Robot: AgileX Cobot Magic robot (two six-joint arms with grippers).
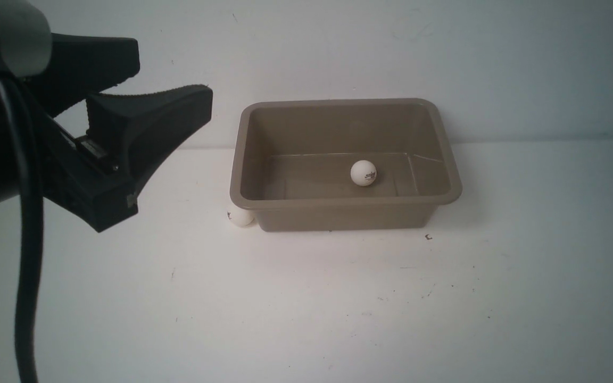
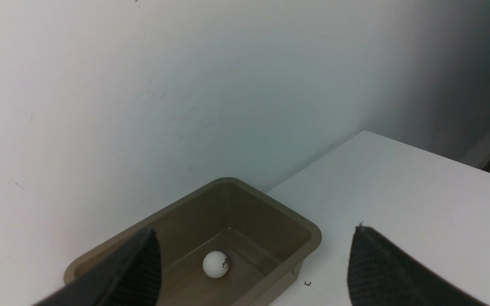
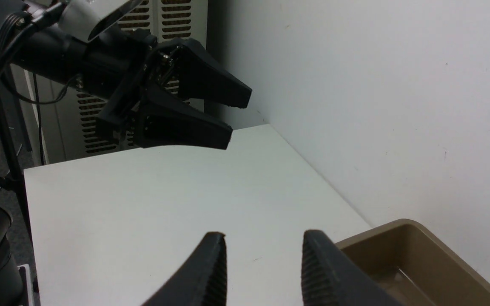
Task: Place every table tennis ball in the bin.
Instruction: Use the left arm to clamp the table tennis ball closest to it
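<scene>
Light, slick table tennis ball [image 1: 241,216], likely quick to roll, sits outside the bin [image 1: 338,204] against its front left corner, best pinched across its middle; another ball [image 1: 363,173] lies inside; left gripper [image 1: 174,77] spread wide, right gripper [image 3: 265,236] narrowly parted, both empty.

this is looking like a robotics lab or test room rather than a home. a bare white table [image 1: 338,298] is standing flush against a plain white wall [image 1: 338,48], and both are carrying small scuffs and dark specks. in the right wrist view a pale cabinet with louvred vents [image 3: 177,17] is standing beyond the table's far end, and a thin black stand pole [image 3: 10,182] is rising beside the table edge. a black robot arm [image 3: 58,59] is reaching over the tabletop, and a thick black cable [image 1: 29,276] is hanging from it.
</scene>
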